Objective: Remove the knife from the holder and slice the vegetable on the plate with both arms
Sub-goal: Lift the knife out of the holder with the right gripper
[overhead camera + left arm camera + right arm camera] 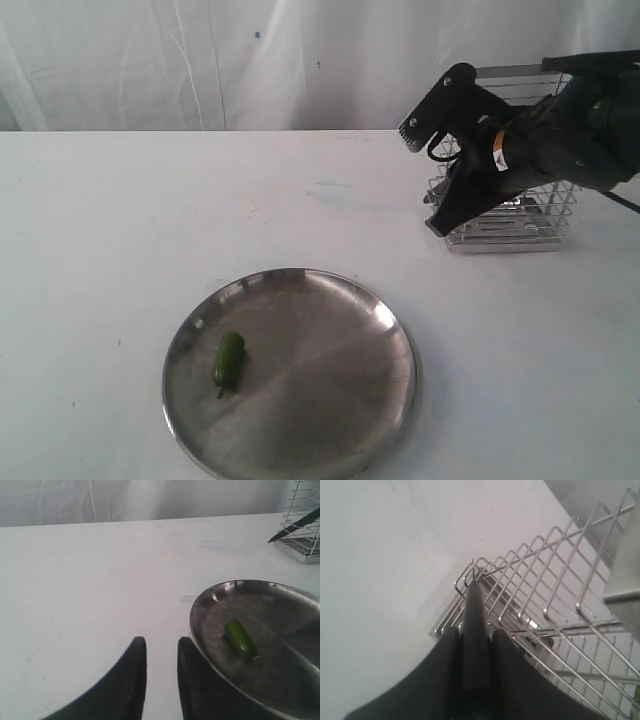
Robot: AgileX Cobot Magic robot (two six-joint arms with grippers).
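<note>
In the right wrist view: right claw (476, 645) clamped on the knife (475, 630), blade tip down at the wire holder (545, 610). Seen from the left wrist: left claw (161, 672) slightly parted, gripping nothing, well above the white table (90, 580). Just beside its fingers, steel plate (210, 610) carrying a green chilli (240, 639). White curtain (200, 60) behind.

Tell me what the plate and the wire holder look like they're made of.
The plate looks like brushed steel: grey sheen, fine radial streaks, bright glints on its rim. The holder appears to be polished or chromed metal wire, thin shiny silver bars catching light. The exact metal can't be told.
</note>
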